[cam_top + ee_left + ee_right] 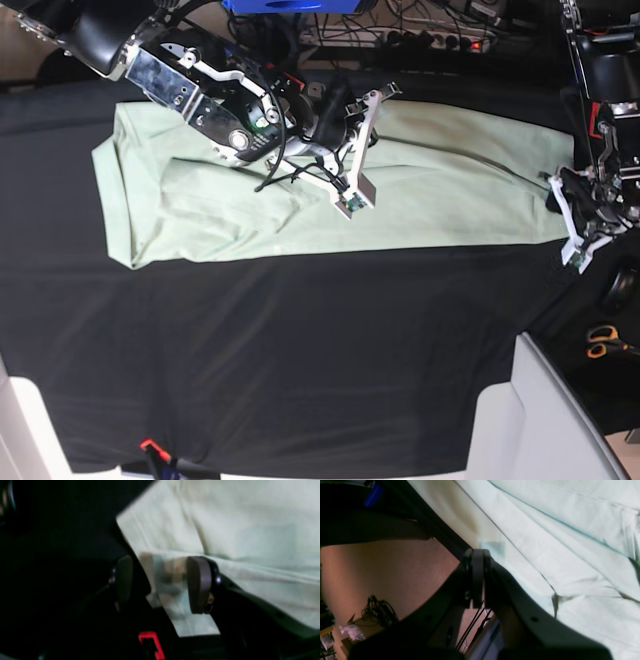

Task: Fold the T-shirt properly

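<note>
The T-shirt lies as a long band across the far tabletop. The left gripper, jaws half open, straddles its end corner without pinching; the right gripper, jaws shut, holds nothing I can see. Likely mid-fold: next, move the left gripper away and leave the cloth in place.

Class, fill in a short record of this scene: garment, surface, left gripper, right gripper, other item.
garment: T-shirt, pale green, lying in a long folded band across the far part of the table
surface: black table cover
left gripper: jaws apart around the shirt's edge at its end
right gripper: shut, raised above the middle of the shirt; whether it pinches cloth is unclear
other item: scissors with orange handles, beside the table
</note>
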Action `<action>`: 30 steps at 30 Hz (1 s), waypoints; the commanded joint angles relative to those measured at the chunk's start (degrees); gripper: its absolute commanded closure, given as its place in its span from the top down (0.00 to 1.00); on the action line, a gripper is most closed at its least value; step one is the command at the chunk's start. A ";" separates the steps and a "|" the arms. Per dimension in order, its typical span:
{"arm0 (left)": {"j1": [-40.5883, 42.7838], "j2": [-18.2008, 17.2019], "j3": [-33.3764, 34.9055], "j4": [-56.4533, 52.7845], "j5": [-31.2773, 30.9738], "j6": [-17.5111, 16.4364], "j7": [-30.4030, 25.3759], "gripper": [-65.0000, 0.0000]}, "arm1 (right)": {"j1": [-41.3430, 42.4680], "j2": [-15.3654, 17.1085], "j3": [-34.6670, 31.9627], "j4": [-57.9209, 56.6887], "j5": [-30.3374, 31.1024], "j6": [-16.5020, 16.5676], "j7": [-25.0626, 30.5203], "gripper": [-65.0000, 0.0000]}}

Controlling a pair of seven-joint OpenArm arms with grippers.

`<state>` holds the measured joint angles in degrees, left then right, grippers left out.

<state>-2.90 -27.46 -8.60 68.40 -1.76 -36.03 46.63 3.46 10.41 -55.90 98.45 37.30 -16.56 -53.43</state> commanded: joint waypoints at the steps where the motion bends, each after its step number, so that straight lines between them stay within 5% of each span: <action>1: -0.75 -1.24 -0.41 0.92 -0.13 0.29 -0.52 0.52 | 0.89 -0.35 0.21 0.93 0.46 0.25 0.81 0.00; 15: 2.15 -1.33 -18.78 1.27 -0.57 -0.32 0.01 0.54 | 0.98 -0.35 0.21 0.93 0.37 0.42 0.55 0.00; 19: 6.90 -0.98 -20.10 1.01 -1.10 -3.97 0.97 0.70 | 0.98 -0.35 0.21 0.93 0.37 0.42 0.73 0.00; 24: 12.96 -1.94 -27.58 0.92 -16.22 -3.97 5.98 0.93 | 0.89 -0.35 0.12 0.93 0.37 0.42 0.64 0.00; 30: 16.39 -3.00 -28.01 0.83 -23.34 -3.97 5.72 0.94 | 0.80 -0.35 0.12 0.93 0.46 0.42 0.64 0.00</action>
<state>13.74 -29.12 -36.34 68.38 -24.51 -39.75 53.04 3.62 10.41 -55.90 98.45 37.30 -16.40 -53.45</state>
